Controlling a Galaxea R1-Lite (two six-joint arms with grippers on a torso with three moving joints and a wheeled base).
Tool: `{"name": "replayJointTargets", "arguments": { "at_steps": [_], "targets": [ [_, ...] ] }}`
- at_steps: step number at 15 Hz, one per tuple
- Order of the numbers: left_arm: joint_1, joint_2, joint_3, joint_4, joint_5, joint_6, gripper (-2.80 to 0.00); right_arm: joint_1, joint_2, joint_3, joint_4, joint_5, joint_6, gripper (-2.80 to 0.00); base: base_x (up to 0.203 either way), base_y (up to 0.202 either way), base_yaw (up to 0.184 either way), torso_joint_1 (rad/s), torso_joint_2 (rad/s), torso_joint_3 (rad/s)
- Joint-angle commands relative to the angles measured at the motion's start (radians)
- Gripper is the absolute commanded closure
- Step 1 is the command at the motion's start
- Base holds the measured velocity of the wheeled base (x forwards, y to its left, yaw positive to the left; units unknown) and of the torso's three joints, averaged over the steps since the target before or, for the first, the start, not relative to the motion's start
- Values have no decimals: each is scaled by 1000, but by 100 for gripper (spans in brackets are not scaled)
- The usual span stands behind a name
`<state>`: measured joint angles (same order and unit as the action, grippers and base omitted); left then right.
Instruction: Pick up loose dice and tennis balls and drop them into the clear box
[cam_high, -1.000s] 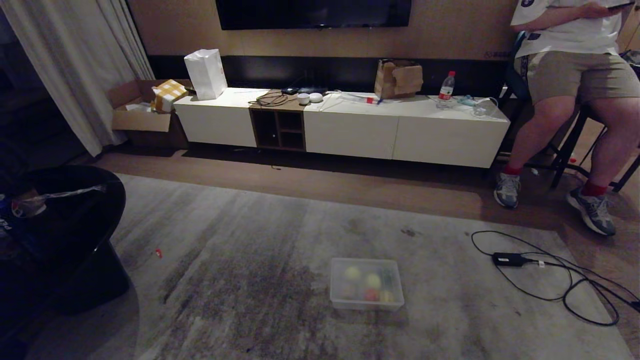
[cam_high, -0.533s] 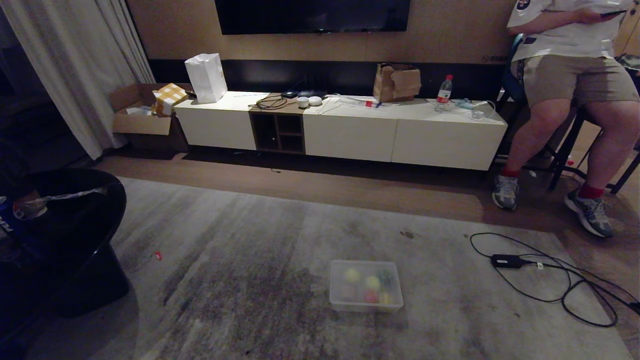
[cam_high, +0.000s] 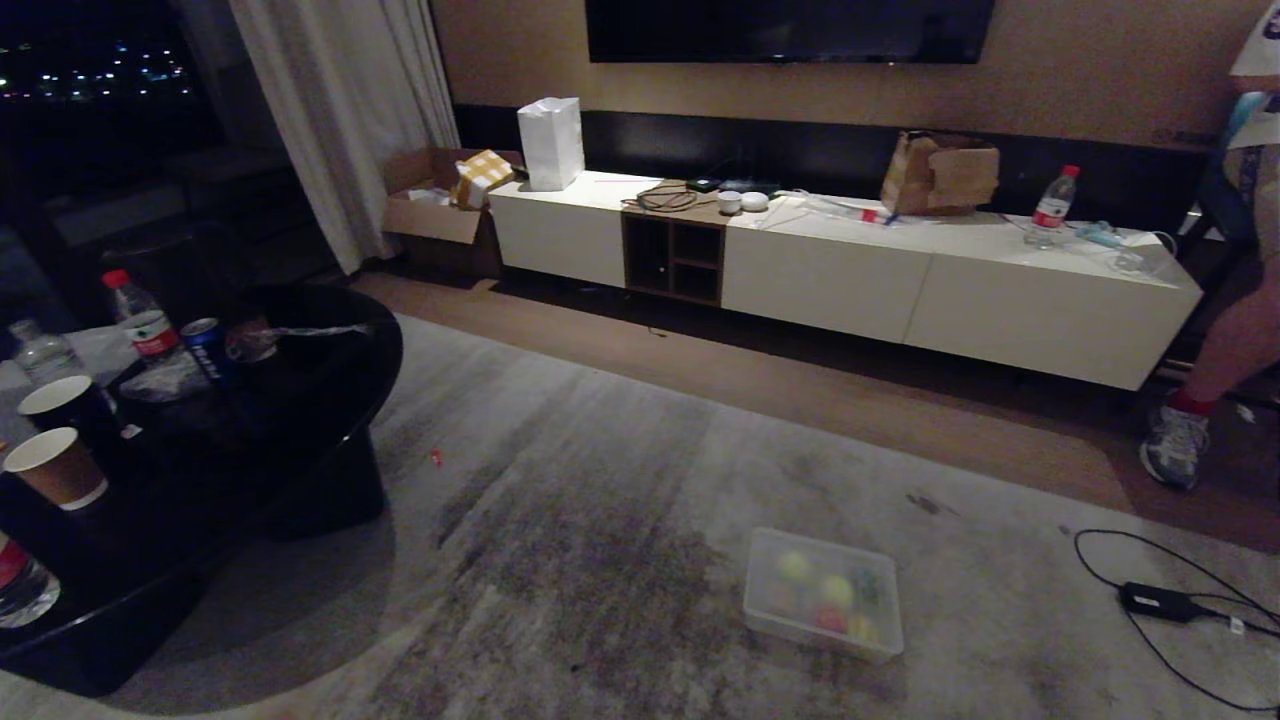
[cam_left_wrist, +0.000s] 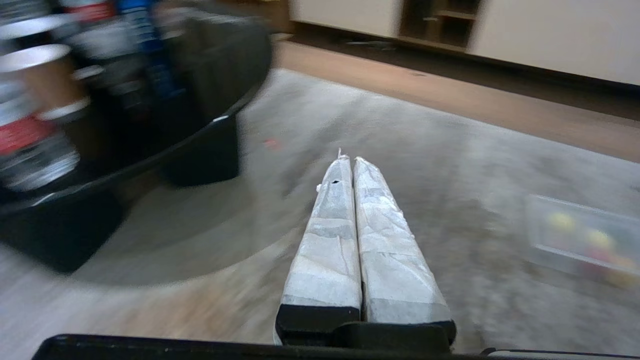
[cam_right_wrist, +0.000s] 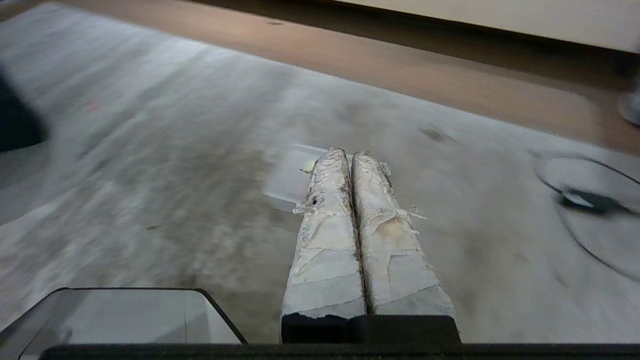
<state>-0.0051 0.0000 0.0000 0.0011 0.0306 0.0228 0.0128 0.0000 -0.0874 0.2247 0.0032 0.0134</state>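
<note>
The clear box (cam_high: 812, 641) sits on the grey rug, low and right of centre in the head view. Inside it lie two yellow-green tennis balls (cam_high: 793, 566) and dice, among them a red one (cam_high: 828, 618) and a dark green one (cam_high: 868, 586). No loose dice or balls show on the rug. Neither arm appears in the head view. My left gripper (cam_left_wrist: 348, 160) is shut and empty above the rug, with the clear box (cam_left_wrist: 580, 240) off to its side. My right gripper (cam_right_wrist: 350, 152) is shut and empty; its fingers hide part of the clear box (cam_right_wrist: 287, 180).
A black round coffee table (cam_high: 330, 380) with bottles, a can and paper cups stands at the left. A long white TV cabinet (cam_high: 900, 290) runs along the back wall. A power adapter with cable (cam_high: 1155, 600) lies at the right. A person's leg and shoe (cam_high: 1175, 445) are at the far right.
The whole head view has swung to the left, so the coffee table fills more of the picture and the box and cabinet sit further right. The things themselves have not moved.
</note>
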Motion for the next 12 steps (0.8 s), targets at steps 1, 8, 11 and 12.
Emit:
{"name": "replayJointTargets", "arguments": {
  "at_steps": [1, 8, 11, 12],
  "targets": [
    [-1, 2, 2, -1, 0, 0, 0, 1, 2, 0, 1, 0, 0, 0, 0, -7, 163, 6, 2, 8],
    [0, 2, 2, -1, 0, -1, 0, 1, 2, 0, 1, 1, 0, 0, 1, -10, 163, 1, 3, 4],
    [-1, 2, 2, -1, 0, -1, 0, 1, 2, 0, 1, 0, 0, 0, 1, -9, 166, 3, 1, 5],
    [0, 2, 2, -1, 0, -1, 0, 0, 2, 0, 1, 0, 0, 0, -4, -10, 170, 2, 3, 0]
  ]
}}
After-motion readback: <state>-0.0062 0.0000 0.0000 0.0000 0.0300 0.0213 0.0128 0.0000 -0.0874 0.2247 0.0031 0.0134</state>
